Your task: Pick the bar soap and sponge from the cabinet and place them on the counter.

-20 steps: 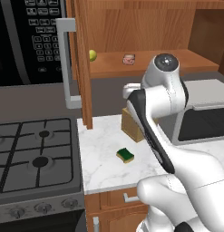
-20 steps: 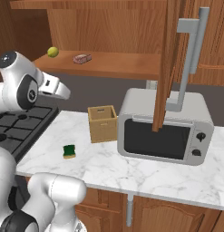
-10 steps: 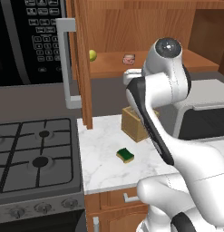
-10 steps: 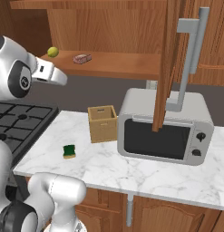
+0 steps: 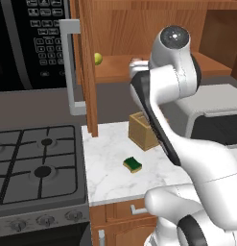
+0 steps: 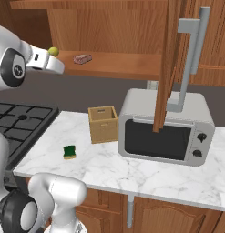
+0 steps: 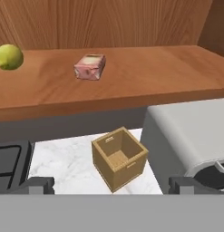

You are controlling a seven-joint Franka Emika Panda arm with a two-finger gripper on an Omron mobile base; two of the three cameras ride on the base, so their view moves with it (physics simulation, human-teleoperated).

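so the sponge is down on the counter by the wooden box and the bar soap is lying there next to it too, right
Not quite. The sponge does lie on the counter near the wooden box, but the bar soap is not beside it. It sits on the cabinet shelf, to the right of the round fruit. The hand view shows this best, and the right base view agrees.

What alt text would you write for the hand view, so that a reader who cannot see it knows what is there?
A pinkish bar soap lies on the wooden shelf of the open cabinet, with a yellow-green fruit at the shelf's left end. Below, an open wooden box stands on the white marble counter beside a grey toaster oven.
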